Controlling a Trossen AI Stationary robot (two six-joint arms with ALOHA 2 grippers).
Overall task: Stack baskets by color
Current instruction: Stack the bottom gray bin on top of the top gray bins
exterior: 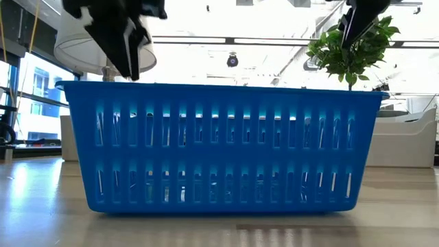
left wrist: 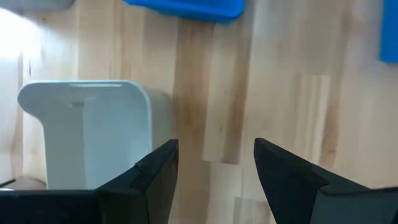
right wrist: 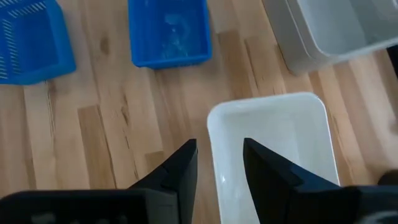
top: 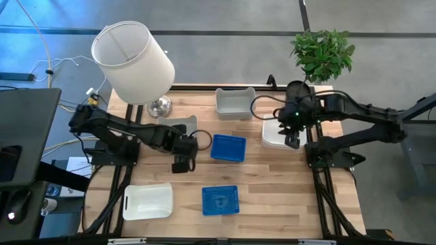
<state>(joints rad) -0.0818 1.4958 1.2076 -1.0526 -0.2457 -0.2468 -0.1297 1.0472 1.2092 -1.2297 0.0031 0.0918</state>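
The right end effector (top: 292, 141) is poised over the near rim of the white basket (top: 272, 137) at the right side of the desk (top: 272, 184); its fingers (right wrist: 177, 171) are part open, with the rim seen between them, and nothing is held. Whether the rim is already touched cannot be told. The left end effector (top: 181, 163) is held part open and empty above bare wood, just beside the blue basket (top: 228, 148) at mid-desk. A second blue basket (top: 221, 200) lies nearer the front, another white basket (top: 147, 201) at front left, and a grey basket (top: 235, 103) at the back.

A thin rim may be pinched off-centre, so the basket could tilt or slip when lifted. A carry across the desk may cross the left arm's path, so a collision is possible. The lampshade (top: 133, 60) stands close to the left arm and could be knocked.
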